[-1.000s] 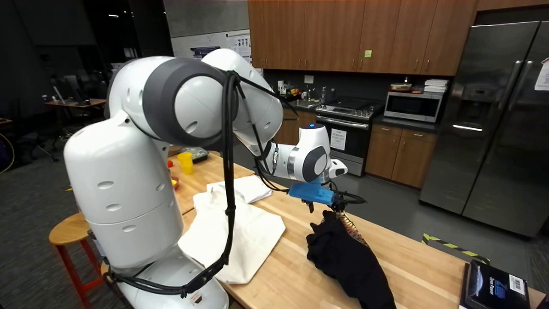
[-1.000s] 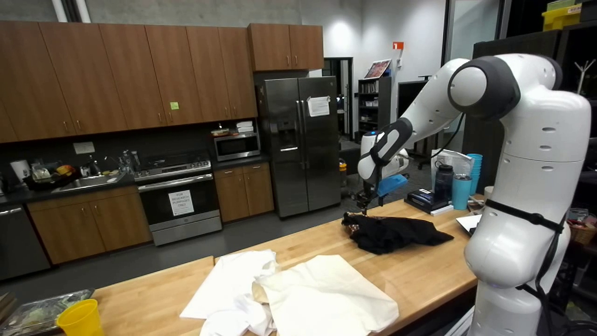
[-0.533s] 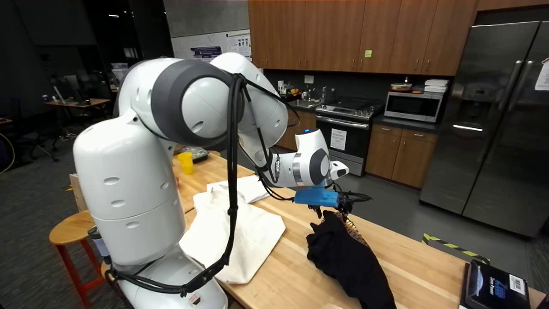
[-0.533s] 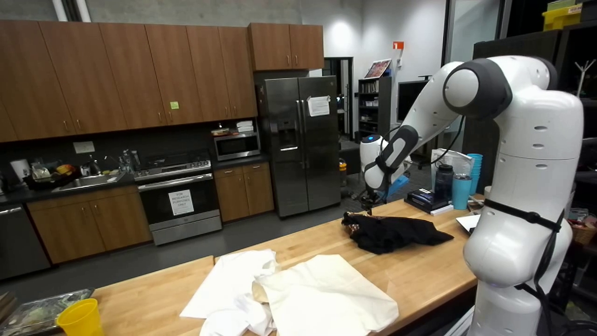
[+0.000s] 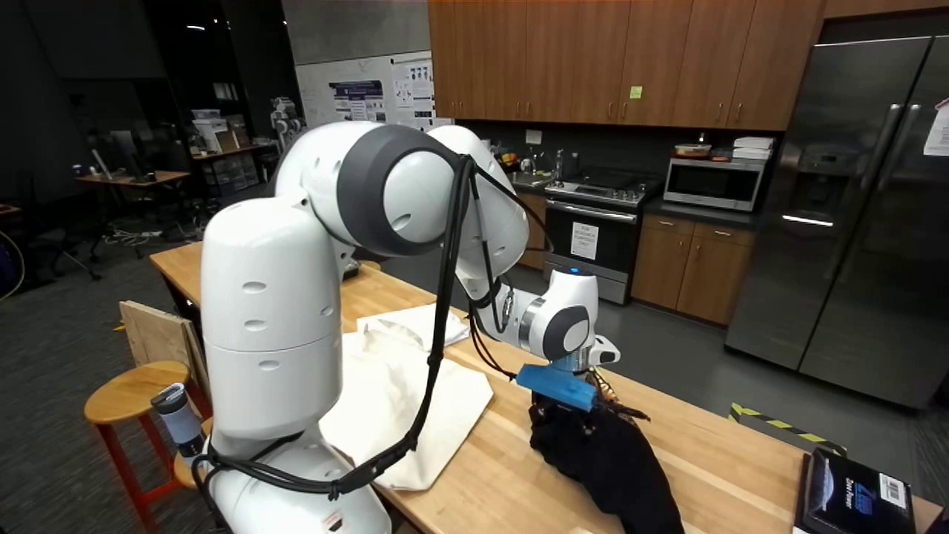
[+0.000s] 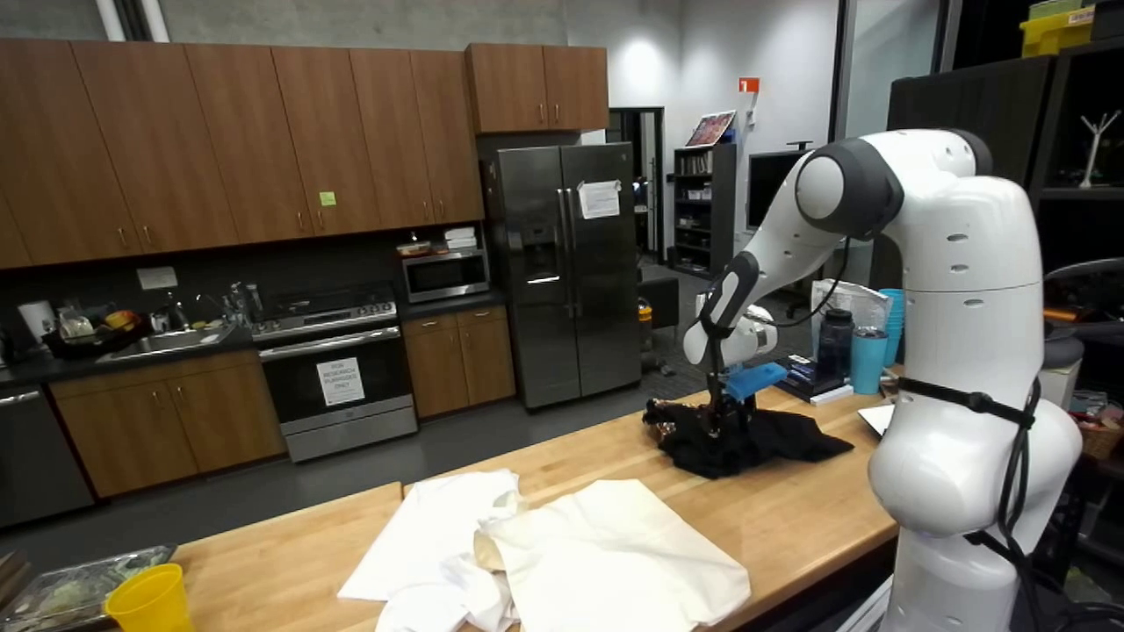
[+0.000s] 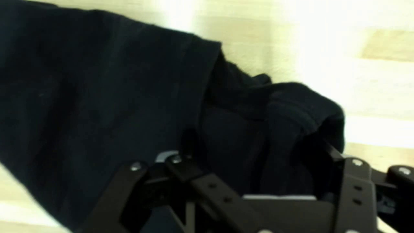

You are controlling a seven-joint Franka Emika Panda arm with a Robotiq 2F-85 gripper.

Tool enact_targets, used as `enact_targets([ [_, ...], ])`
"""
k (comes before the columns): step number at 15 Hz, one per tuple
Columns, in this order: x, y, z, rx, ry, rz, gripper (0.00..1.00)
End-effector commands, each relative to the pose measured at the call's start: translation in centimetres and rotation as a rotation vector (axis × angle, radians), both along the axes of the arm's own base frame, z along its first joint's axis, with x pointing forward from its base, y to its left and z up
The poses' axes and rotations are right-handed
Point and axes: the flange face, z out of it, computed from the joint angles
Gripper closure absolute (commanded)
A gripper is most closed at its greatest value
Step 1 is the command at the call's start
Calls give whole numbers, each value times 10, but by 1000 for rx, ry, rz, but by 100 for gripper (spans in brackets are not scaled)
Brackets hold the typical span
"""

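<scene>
A crumpled black cloth [image 5: 626, 475] lies on the wooden table, with a patterned orange and brown part [image 6: 663, 423] showing at one end. My gripper [image 6: 727, 426] is down at this cloth, pointing toward the table. In the wrist view the jaws stand wide apart, and folds of the black cloth [image 7: 239, 139] lie in the gap of the gripper [image 7: 257, 144]. Dark fingers against dark fabric make it hard to tell whether they touch it. In an exterior view the blue part of the gripper [image 5: 578, 423] partly hides its fingers.
A cream cloth bag [image 6: 615, 553] and a white cloth [image 6: 430, 540] lie beside the black cloth. At another end stand a black box [image 5: 856, 497], a dark bottle [image 6: 834, 347] and a blue cup [image 6: 869, 360]. A yellow cup [image 6: 154, 599] and a tray [image 6: 83, 579] sit farther along.
The arm has swung over and lowered the gripper from above the cloth's patterned end down to its black part. The cloth has stayed in place.
</scene>
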Motion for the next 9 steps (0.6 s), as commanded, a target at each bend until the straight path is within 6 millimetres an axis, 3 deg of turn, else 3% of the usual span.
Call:
enact_targets([
  [1, 1, 9, -14, 143, 82, 31, 46],
  [4, 4, 28, -15, 170, 104, 8, 70],
  [7, 10, 64, -9, 162, 86, 19, 94],
  [9, 14, 98, 2, 197, 83, 43, 100],
])
